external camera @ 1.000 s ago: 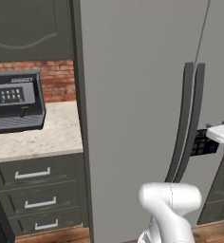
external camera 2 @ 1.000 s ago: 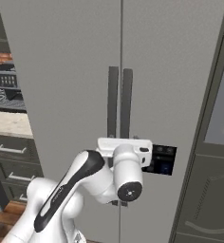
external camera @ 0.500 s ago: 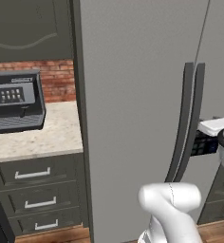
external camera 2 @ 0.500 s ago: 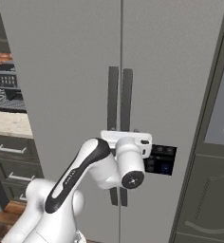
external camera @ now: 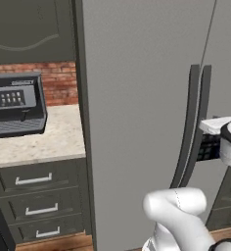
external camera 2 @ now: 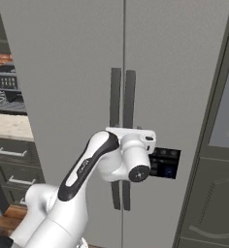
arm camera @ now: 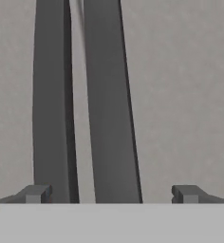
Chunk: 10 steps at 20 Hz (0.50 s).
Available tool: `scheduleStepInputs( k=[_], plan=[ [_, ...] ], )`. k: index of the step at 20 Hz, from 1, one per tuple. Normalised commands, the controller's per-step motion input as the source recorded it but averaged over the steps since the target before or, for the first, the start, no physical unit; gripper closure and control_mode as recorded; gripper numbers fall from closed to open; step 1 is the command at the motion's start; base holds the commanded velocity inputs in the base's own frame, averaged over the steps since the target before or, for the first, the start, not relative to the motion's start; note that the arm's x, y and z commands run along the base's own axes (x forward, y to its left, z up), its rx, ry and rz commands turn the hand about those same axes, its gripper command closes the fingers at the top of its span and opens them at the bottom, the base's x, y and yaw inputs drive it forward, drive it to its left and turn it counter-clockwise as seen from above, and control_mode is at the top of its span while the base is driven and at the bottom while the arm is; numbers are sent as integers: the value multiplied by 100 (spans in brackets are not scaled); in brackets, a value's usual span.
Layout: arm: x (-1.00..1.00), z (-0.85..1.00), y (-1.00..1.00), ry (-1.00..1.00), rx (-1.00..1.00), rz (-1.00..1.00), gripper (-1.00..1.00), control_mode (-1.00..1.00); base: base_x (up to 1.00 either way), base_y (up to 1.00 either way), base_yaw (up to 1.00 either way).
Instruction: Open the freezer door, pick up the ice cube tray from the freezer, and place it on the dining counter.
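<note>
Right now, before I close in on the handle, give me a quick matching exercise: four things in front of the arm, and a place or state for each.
Things:
1. freezer door
2. gripper
3. dispenser panel
4. black appliance

Place or state:
A. on the beige counter, left of the fridge
B. shut, handle untouched
C. open, facing the two bar handles
D. on the right door

Pairs: 1-B, 2-C, 3-D, 4-A

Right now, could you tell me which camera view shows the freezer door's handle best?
The hand view: the handle stands large and close between the open pincer's fingertips. The left base view shows its upper length at an angle; in the right base view the arm covers its middle.
</note>
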Motion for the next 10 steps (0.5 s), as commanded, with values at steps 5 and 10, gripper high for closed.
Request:
scheduleStepInputs(
  k=[5,10],
  plan=[
    [13,0,0,0,1,5,-100,-100,0,0,0],
    [9,0,0,0,0,5,-100,-100,0,0,0]
  ],
)
